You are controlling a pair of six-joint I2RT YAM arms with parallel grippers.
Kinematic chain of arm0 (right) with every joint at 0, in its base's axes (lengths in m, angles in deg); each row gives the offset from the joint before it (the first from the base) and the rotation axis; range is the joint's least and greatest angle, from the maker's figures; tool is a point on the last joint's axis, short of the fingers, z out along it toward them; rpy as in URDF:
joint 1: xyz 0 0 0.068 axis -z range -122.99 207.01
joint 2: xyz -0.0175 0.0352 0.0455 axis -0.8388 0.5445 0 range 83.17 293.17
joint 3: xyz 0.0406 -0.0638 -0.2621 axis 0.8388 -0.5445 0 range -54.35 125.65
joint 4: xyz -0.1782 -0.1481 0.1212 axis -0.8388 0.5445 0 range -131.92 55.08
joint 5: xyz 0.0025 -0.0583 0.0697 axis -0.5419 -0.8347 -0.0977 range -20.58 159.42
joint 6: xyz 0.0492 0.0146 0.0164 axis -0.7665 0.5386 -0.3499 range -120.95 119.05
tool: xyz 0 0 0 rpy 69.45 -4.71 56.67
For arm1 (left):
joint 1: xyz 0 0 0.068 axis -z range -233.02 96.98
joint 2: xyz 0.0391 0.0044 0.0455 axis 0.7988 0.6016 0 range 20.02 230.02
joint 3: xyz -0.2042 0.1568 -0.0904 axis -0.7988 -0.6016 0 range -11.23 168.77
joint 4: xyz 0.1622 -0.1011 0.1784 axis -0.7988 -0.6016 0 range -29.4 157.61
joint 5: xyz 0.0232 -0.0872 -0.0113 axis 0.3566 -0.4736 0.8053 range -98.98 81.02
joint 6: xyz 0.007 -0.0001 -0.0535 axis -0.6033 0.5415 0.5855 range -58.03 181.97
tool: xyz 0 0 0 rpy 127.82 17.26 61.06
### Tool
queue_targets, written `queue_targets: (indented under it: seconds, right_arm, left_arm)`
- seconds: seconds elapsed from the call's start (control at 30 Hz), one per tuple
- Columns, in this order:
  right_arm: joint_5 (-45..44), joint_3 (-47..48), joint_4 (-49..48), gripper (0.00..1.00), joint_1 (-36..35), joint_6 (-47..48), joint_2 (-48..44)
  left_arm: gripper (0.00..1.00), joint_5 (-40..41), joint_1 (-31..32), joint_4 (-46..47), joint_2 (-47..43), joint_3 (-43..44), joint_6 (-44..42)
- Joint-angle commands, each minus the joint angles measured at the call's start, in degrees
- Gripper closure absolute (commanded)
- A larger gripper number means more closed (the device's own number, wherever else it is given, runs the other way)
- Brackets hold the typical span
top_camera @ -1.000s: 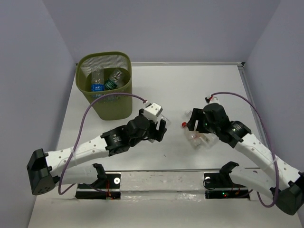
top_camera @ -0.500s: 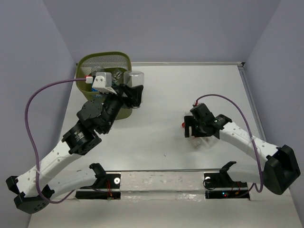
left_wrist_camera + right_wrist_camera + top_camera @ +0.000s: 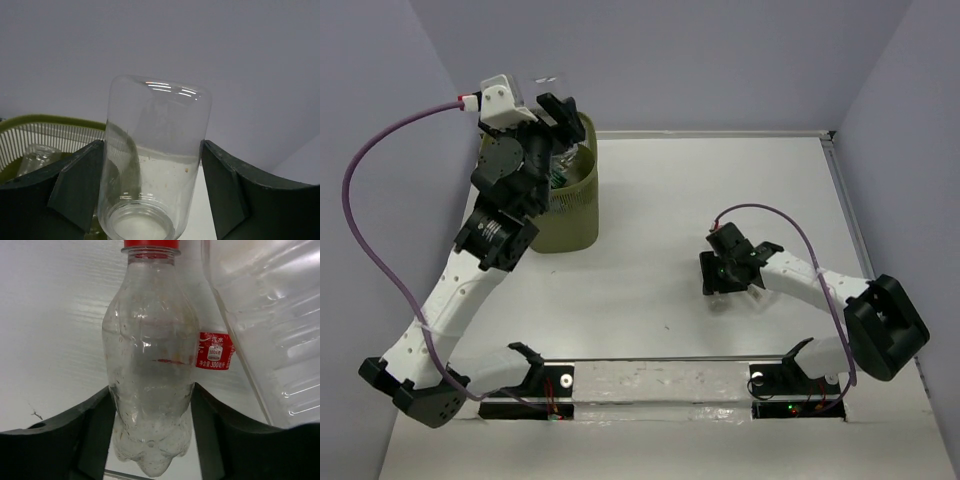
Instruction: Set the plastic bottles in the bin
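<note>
My left gripper (image 3: 553, 103) is raised above the olive-green mesh bin (image 3: 570, 205). It is shut on a clear, wide plastic bottle (image 3: 155, 150), held bottom outward between both fingers (image 3: 75, 190). The bin's rim (image 3: 45, 122) lies below it, with another clear bottle (image 3: 35, 156) inside. My right gripper (image 3: 717, 274) is low on the table, its fingers pressed on both sides of a clear red-capped bottle (image 3: 150, 365) lying there. A larger clear ribbed container (image 3: 270, 315) lies right beside it, with a red label (image 3: 215, 351) between the two.
White table with grey walls behind and at both sides. The bin stands at the back left, near the wall. The left arm's purple cable (image 3: 365, 200) loops out to the left. A clear strip (image 3: 660, 375) runs along the near edge.
My left gripper has risen from the bin's front side to above its rim, carrying the clear bottle. My right gripper has dropped lower and closed in round the red-capped bottle.
</note>
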Motion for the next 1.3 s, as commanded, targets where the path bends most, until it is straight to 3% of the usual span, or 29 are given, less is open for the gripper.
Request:
queue_targets:
  seconds: [0.0,0.1,0.27,0.3,0.37,0.43,0.53,0.87,1.07,1.17,1.2,1.27]
  right_arm:
    - [1.6,-1.2,-5.7,0.5,-0.7,1.1,-1.6]
    - [1.3,-1.3,-6.3,0.65,-1.4,1.3,-2.3]
    - [3.1,0.0,-6.9,0.69,-4.1,0.6,-7.4]
    - [3.9,0.7,-7.4,0.69,-4.9,0.6,-9.1]
    - [5.3,2.6,-8.0,0.69,-6.0,0.3,-10.1]
    - [5.3,6.6,-9.4,0.69,-7.3,0.2,-10.4]
    - [8.1,12.9,-13.6,0.69,-9.1,0.6,-10.0]
    - [10.0,43.1,-19.2,0.69,-13.6,6.7,3.3]
    - [14.6,62.3,-21.5,0.69,-13.6,7.4,19.4]
    - [16.5,77.3,-20.7,0.69,-14.2,6.4,28.8]
    - [16.8,77.4,-20.5,0.68,-14.2,5.9,30.9]
    - [17.2,84.8,-20.4,0.44,-14.2,5.2,37.1]
  left_arm:
    - [0.36,-0.9,-8.5,2.5,4.9,4.3,-1.9]
    - [0.36,-4.2,-15.5,1.3,8.6,3.6,0.3]
    - [0.32,-6.0,-21.4,1.0,10.8,-0.3,3.0]
    - [0.3,-6.0,-22.3,0.9,11.5,-1.1,2.8]
    - [0.12,-6.0,-23.2,-0.9,12.9,-0.6,2.8]
    - [0.02,-7.2,-24.3,-5.2,14.9,1.8,3.4]
    - [0.01,-10.3,-24.4,-5.8,13.7,1.8,4.2]
    - [0.01,-20.0,-24.3,-8.7,-7.1,-10.0,5.0]
    - [0.01,-19.2,-24.3,-8.2,-23.7,-23.8,7.0]
    - [0.01,-23.7,-24.2,-9.8,-29.2,-28.0,6.0]
    - [0.01,-24.7,-24.2,-10.6,-30.3,-28.7,6.0]
    - [0.01,-25.9,-24.2,-12.9,-33.8,-30.2,6.3]
